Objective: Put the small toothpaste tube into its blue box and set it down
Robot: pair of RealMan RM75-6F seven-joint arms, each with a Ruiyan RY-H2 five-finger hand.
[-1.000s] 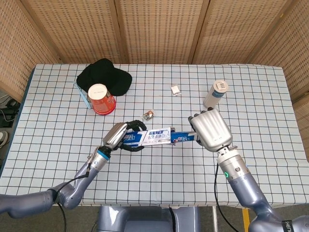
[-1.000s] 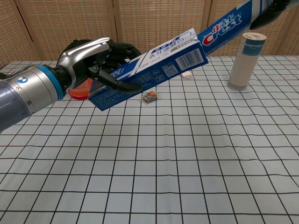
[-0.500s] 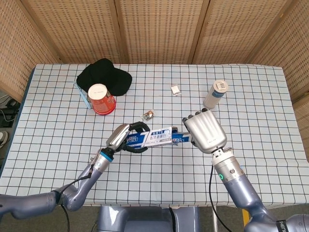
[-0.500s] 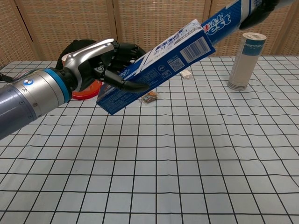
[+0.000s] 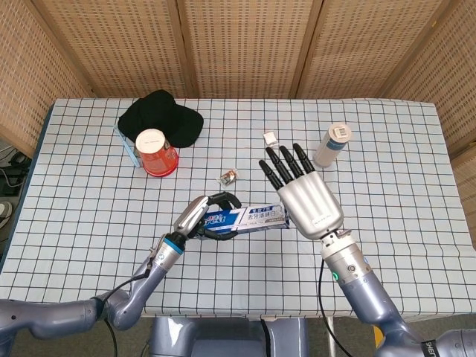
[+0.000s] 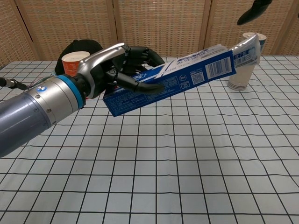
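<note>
Box (image 5: 248, 219) sits mid-frame in our left hand's (image 5: 202, 216) grip, above the table (image 5: 89, 193); tube (image 6: 246, 44) end pokes out. Right hand (image 5: 301, 195) spread, holding nothing.

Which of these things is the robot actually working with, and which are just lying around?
In the job: blue box held by left hand; toothpaste tube end poking out; right hand, fingers spread.

Lying about: red cup, black cap, white bottle, small wrapper, white packet.
</note>
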